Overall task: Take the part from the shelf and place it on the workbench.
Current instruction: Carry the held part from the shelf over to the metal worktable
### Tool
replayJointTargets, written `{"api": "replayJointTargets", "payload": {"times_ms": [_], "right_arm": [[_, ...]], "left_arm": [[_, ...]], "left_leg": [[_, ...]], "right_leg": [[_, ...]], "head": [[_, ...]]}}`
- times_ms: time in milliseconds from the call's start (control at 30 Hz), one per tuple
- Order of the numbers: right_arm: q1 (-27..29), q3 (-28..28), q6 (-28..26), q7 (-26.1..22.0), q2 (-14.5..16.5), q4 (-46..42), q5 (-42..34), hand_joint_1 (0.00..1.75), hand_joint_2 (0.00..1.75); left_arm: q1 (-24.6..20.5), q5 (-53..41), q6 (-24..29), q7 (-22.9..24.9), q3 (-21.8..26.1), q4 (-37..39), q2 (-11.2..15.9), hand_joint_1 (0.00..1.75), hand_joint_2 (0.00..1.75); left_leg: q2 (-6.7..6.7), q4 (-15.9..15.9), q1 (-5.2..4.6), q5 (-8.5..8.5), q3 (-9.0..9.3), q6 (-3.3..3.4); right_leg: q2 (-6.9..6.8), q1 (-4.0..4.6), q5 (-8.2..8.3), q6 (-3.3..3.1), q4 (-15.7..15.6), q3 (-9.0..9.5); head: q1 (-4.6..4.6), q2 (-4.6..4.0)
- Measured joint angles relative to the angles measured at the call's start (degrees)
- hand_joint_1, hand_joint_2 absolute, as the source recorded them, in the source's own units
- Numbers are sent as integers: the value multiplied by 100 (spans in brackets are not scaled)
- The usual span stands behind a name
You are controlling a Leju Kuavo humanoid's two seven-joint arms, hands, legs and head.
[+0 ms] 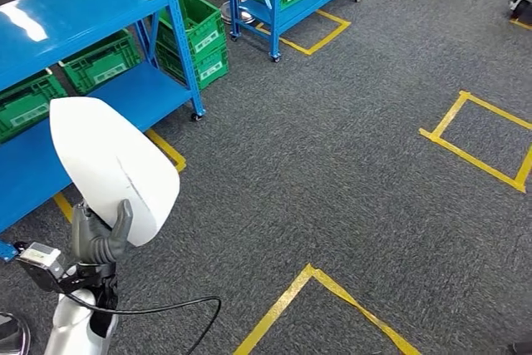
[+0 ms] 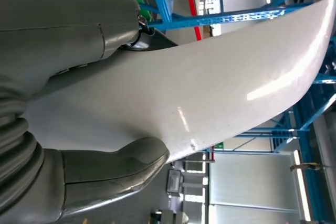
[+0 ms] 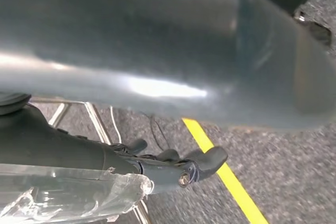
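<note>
Left robot hand (image 1: 100, 234) gripped one smooth white curved plastic shell part (image 1: 113, 168) by its lower edge, thumb across the face, part raised above the hand, probably for carrying clear of the blue metal shelf (image 1: 88, 6) beside it. Green crates: at least four nearby. Right robot hand (image 3: 178, 163): grip unclear, view blurred.

In the head view the left hand (image 1: 97, 234) at lower left holds the part (image 1: 113, 164) up before the shelf (image 1: 81, 6) at upper left, crates (image 1: 200, 35) on its lower levels, a second shelf (image 1: 295, 6) at top centre
</note>
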Motion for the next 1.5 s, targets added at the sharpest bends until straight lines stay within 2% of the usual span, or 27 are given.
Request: {"api": "replayJointTargets", "payload": {"times_ms": [67,133,167,233,267,300,367,433,500,567,600,667,700,733,800,867,933,1000,1033,1100,1167,1233,1267,1333,1400,1467,1500], "right_arm": [[26,0,-1,0,-1,0,0,0,0],[6,0,-1,-1,1,0,0,0,0],[-8,0,0,-1,2,0,0,0,0],[-13,0,0,-1,1,0,0,0,0],[-7,-1,0,0,0,0,0,0,0],[-1,-1,0,0,0,0,0,0,0],[-10,-2,0,-3,0,0,0,0,0],[-33,-2,-1,-8,1,0,1,0,0],[-36,-2,-3,-11,2,0,3,0,0],[-22,-4,-7,-11,0,-1,5,0,0],[-24,-5,-11,-11,-2,-1,5,0,0],[-35,-7,-17,-11,-5,-2,5,0,0],[-39,-7,-19,-11,-5,-2,4,0,0],[-35,-7,-18,-11,-5,-2,4,0,0],[-20,-7,-16,-11,-3,-2,5,0,0],[-17,-8,-15,-11,-1,-2,6,0,0],[-25,-9,-16,-13,-1,-2,6,0,0],[-7,-9,-16,-15,-1,-2,7,0,0],[12,-9,-15,-15,-2,-2,6,0,0],[23,-9,-12,-16,-1,-2,5,0,0],[0,-9,-5,-17,3,-2,4,0,0],[-14,-9,1,-17,4,-2,5,0,0],[-9,-9,7,-17,4,-2,5,0,0],[3,-10,16,-17,3,-2,5,0,0],[-10,-11,27,-15,3,-2,7,0,0],[-28,-11,36,-10,4,-2,8,0,0],[-28,-11,37,-9,4,-2,9,0,0]], "left_arm": [[-8,18,-32,-4,0,0,-10,175,175],[1,5,-42,-11,3,1,-13,175,175],[9,-22,-36,-20,4,1,-10,175,175],[17,-127,3,-47,4,2,-5,175,175],[18,-188,32,-64,2,2,-5,175,175],[18,-244,58,-81,-2,2,-5,175,175],[16,-291,86,-115,-8,2,-4,175,175],[15,-240,46,-132,-9,2,-3,175,175],[12,-171,-21,-138,-12,1,-5,175,175],[4,-148,-54,-144,-16,0,-4,175,175],[5,-145,-60,-147,-17,-1,-2,175,175],[23,-142,-63,-153,-17,0,3,175,175],[38,-142,-63,-153,-17,1,4,175,175],[48,-142,-63,-153,-17,1,4,175,175],[55,-142,-63,-153,-17,2,4,175,175],[50,-149,-58,-155,-17,1,7,175,175],[48,-181,-40,-161,-17,2,10,175,175],[47,-212,-4,-170,-20,3,7,175,175],[39,-228,25,-176,-23,2,3,175,175],[20,-269,88,-187,-32,0,-9,175,175],[28,-303,128,-192,-32,-2,-13,175,175],[46,-316,156,-192,-26,-3,-4,175,175],[49,-320,175,-192,-22,-3,-1,175,175],[50,-322,206,-202,-16,-7,1,175,175],[48,-310,231,-220,-9,-31,-1,175,175],[43,-301,261,-227,-5,-68,-3,175,175],[40,-302,273,-227,-4,-85,-3,175,175]], "left_leg": [[116,-13,12,20,4,74],[255,-19,3,19,6,122],[333,-18,-9,13,6,138],[480,-17,-24,0,13,146],[542,-17,-26,-9,23,142],[601,-17,-27,-22,40,131],[703,-11,-51,-58,80,90],[798,-11,-89,-81,104,41],[895,-32,-99,-91,124,-14],[781,69,-83,-207,100,-69],[653,282,-76,-350,10,-86],[418,1025,-70,-720,-350,-92],[377,1373,-70,-835,-536,-93],[359,1564,-69,-840,-653,-94],[337,1317,-62,-523,-586,-93],[156,596,-32,-104,-275,-98],[-40,125,-2,36,-81,-84],[-27,41,-1,18,-61,-26],[29,32,1,28,-58,8],[152,13,18,43,-45,77],[292,11,-2,35,-38,117],[442,12,-27,24,-34,135],[507,12,-34,18,-28,137],[625,12,-46,-3,0,125],[724,14,-77,-34,33,88],[809,7,-106,-48,52,39],[856,-6,-110,-48,62,10]], "right_leg": [[-192,17,-107,50,169,-104],[-545,37,-446,91,797,-398],[-652,32,-626,108,1196,-585],[-729,27,-739,116,1625,-769],[-746,28,-638,108,1512,-693],[-781,32,-465,94,1199,-513],[-984,65,-184,45,430,-83],[-1098,107,-122,-23,86,95],[-989,123,-119,-94,64,84],[-870,100,-94,-157,22,96],[-811,82,-80,-185,2,105],[-681,67,-68,-221,-5,100],[-608,66,-67,-229,-5,97],[-532,62,-67,-232,-5,97],[-381,45,-63,-220,-2,108],[-233,32,-62,-170,24,99],[-105,27,-50,-96,57,42],[1,8,-16,-24,39,-16],[-1,7,-13,4,38,-35],[-251,31,-167,55,295,-174],[-603,45,-512,95,994,-505],[-719,35,-727,109,1602,-792],[-735,34,-691,104,1630,-793],[-820,44,-378,69,1043,-448],[-1014,91,-153,7,315,-34],[-1065,130,-134,-58,82,83],[-996,131,-118,-92,72,77]], "head": [[42,0],[100,0],[116,0],[116,0],[117,0],[117,0],[119,0],[115,0],[114,0],[105,0],[93,0],[73,0],[69,0],[68,0],[70,0],[62,0],[55,0],[56,0],[55,0],[110,0],[170,0],[176,0],[177,0],[177,0],[174,0],[168,0],[167,0]]}}
